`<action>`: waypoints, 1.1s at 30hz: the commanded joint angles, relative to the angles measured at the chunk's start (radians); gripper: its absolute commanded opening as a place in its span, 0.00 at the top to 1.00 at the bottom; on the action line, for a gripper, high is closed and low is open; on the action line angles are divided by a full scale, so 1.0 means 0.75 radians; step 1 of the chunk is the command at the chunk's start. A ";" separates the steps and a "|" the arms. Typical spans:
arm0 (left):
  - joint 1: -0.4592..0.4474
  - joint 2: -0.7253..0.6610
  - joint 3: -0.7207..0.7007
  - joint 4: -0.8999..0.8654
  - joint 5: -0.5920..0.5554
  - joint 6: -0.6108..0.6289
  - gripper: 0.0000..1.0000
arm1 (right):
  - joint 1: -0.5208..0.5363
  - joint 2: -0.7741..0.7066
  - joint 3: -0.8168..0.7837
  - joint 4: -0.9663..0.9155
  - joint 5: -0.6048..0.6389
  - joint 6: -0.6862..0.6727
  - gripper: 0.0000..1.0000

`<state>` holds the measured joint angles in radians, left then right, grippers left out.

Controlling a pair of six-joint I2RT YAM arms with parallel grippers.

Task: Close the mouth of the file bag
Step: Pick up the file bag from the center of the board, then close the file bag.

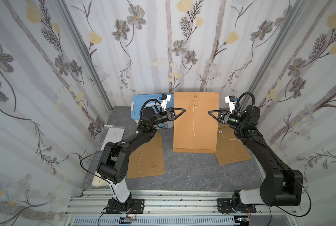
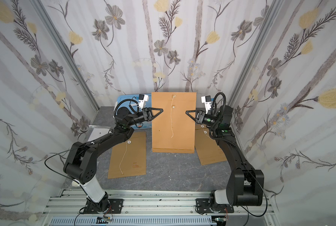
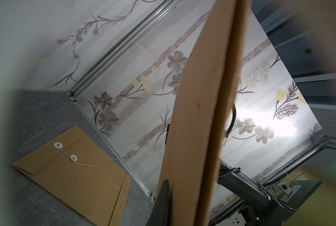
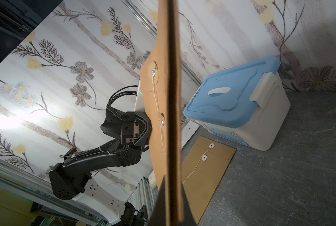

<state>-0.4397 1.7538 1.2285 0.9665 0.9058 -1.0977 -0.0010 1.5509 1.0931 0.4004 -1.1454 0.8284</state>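
Your left gripper and right gripper are each pressed together on a side edge of the file bag. They pinch it from opposite sides at about the same height. That keeps the bag upright between the arms in the middle of the table, with its fastening face turned to the top views. Both wrist views show it edge-on.

Held this way, the fastening parts are all exposed. The string hangs slack from the upper disc, passes the lower disc and is wound around nothing. So I judge the mouth is not yet tied.

One of your grippers will probably have to let go to take the string. The other pinch alone would then carry the bag, which may swing or sag. I cannot tell whether its bottom edge rests on the table.

A second bag and a third bag lie flat to either side, under the arms. A blue-lidded box stands behind your left gripper, clear of the work.
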 commanded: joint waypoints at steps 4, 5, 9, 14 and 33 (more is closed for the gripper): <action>-0.003 -0.026 0.005 -0.018 0.014 0.053 1.00 | 0.003 -0.011 0.027 -0.110 0.012 -0.102 0.97; -0.003 -0.031 0.003 -0.029 0.013 0.063 1.00 | 0.004 -0.016 0.027 -0.130 0.020 -0.118 0.91; -0.003 -0.052 0.003 -0.069 0.013 0.098 1.00 | -0.004 -0.057 0.030 -0.262 0.099 -0.190 0.66; -0.004 -0.082 0.006 -0.158 0.011 0.173 1.00 | -0.048 -0.191 0.003 -0.481 0.392 -0.247 0.54; -0.052 -0.087 0.054 -0.249 0.034 0.258 1.00 | 0.191 -0.240 0.279 -0.664 0.494 -0.329 0.35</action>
<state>-0.4755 1.6886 1.2545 0.7593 0.9184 -0.9192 0.1131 1.3262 1.2507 -0.1295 -0.7349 0.5934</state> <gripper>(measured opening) 0.059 0.644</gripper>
